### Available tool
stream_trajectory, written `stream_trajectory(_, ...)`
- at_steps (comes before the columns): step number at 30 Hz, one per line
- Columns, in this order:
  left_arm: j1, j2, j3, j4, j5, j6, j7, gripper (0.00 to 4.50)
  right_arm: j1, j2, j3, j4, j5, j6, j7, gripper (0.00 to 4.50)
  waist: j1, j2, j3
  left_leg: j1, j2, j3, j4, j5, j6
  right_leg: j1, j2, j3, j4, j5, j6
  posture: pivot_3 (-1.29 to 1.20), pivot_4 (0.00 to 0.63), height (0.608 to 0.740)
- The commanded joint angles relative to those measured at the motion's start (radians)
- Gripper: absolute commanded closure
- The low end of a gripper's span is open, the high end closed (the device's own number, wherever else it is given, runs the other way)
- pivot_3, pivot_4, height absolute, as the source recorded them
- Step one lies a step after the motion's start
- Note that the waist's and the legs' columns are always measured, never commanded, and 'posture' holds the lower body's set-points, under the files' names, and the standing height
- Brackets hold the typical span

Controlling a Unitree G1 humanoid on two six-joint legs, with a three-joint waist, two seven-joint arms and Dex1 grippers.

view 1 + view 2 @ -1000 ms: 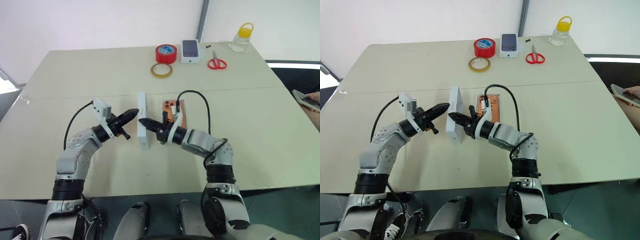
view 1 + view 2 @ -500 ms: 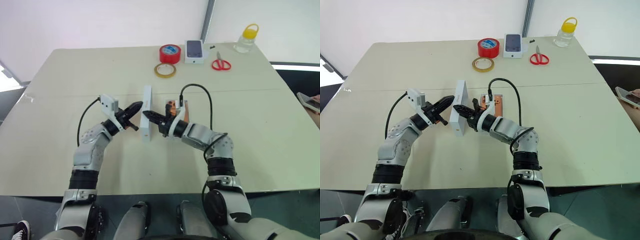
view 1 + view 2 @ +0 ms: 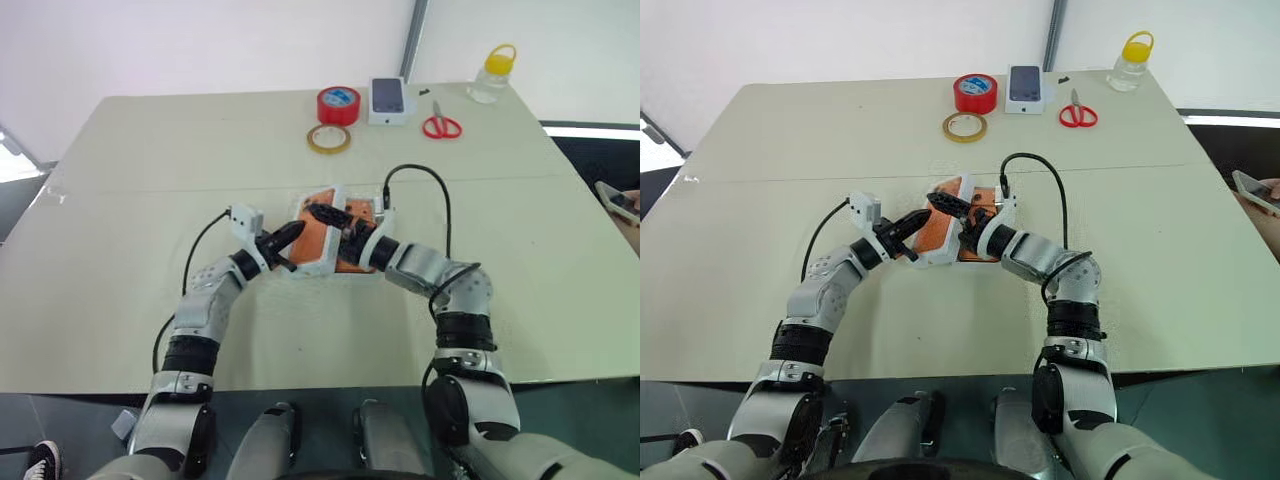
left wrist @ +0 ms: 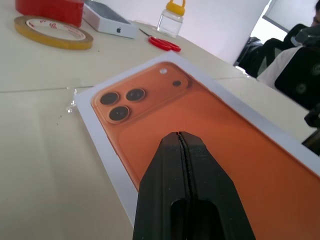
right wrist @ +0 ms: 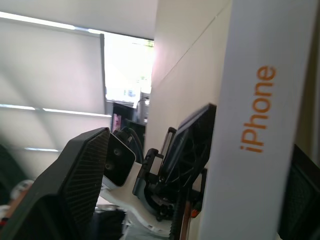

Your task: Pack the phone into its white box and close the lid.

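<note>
The lid (image 4: 210, 135) lies near the middle of the table (image 3: 150, 150), a little toward its near edge. Its top face, printed with an orange phone, is turned up, and it looks slightly tilted rather than flat.

My left gripper (image 3: 290, 232) has its jaws pressed together, its tip over the lid's near-left part; I cannot tell whether it touches. My right gripper (image 3: 945, 203) reaches in from the other side, jaws spread wide astride the lid's lettered side wall, pinching nothing.

A strip of orange just past the lid's right edge, under my right wrist, is probably the phone (image 3: 348, 264) lying in the white box, but the arm hides most of it.

I judge the phone packed and the lid still beside it, not yet seated. What remains is bringing it over the box and pushing it down.
</note>
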State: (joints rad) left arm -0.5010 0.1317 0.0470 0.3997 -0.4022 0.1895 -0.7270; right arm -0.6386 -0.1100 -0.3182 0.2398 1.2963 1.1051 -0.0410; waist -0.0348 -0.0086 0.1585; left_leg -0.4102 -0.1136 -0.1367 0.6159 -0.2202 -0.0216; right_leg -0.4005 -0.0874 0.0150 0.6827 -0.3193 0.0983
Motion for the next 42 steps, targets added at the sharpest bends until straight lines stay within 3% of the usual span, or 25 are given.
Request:
stream_trajectory(1,-0.048,-0.028,-0.008,0.016,0.013,-0.038,0.002,4.5,-0.005,-0.102,-0.013,-0.089,-0.024,0.009,0.093,0.04,0.001,-0.001,0.0,0.0,0.0,0.0,0.0,0.0,0.0,0.0,0.0,0.0,-0.001,0.0,0.0,0.0,0.15,0.74)
stream_trajectory(11,-0.083,-0.011,0.016,0.057,0.018,-0.055,-0.024,4.5,0.071,-0.318,0.156,-0.229,-0.341,-0.112,0.306,0.04,-0.01,-0.002,0.001,0.0,0.002,0.001,0.0,0.0,0.0,-0.001,0.001,0.0,0.001,0.0,0.0,0.0,0.15,0.74)
stream_trajectory(14,-0.093,0.018,0.039,0.016,-0.002,-0.014,-0.012,4.5,0.059,-0.312,0.172,-0.224,-0.432,-0.193,0.315,0.88,-0.009,-0.002,0.001,0.0,0.002,0.001,0.0,0.0,0.0,-0.001,0.001,0.0,0.001,0.0,0.0,0.0,0.15,0.74)
stream_trajectory(21,-0.076,0.099,0.077,-0.016,-0.005,0.039,0.011,4.5,0.061,-0.328,0.288,-0.243,-0.661,-0.37,0.418,4.39,-0.007,-0.002,0.001,0.0,0.001,0.001,0.0,0.0,0.0,-0.001,0.001,0.0,0.0,0.0,0.0,0.0,0.15,0.74)
stream_trajectory(31,-0.028,0.117,0.017,-0.013,0.044,0.126,0.041,4.5,0.086,-0.353,0.498,-0.243,-0.984,-0.586,0.53,4.45,-0.005,-0.003,0.001,0.0,0.001,0.001,0.0,0.0,0.0,-0.001,0.001,0.0,0.0,0.0,0.0,0.0,0.15,0.74)
stream_trajectory(42,-0.062,0.069,-0.046,0.033,0.1,0.125,0.043,4.5,0.078,-0.318,0.47,-0.221,-1.023,-0.589,0.58,4.45,0.002,-0.003,0.002,0.0,0.001,0.001,0.0,0.0,-0.001,-0.001,0.0,0.0,0.0,0.0,0.0,0.0,0.15,0.74)
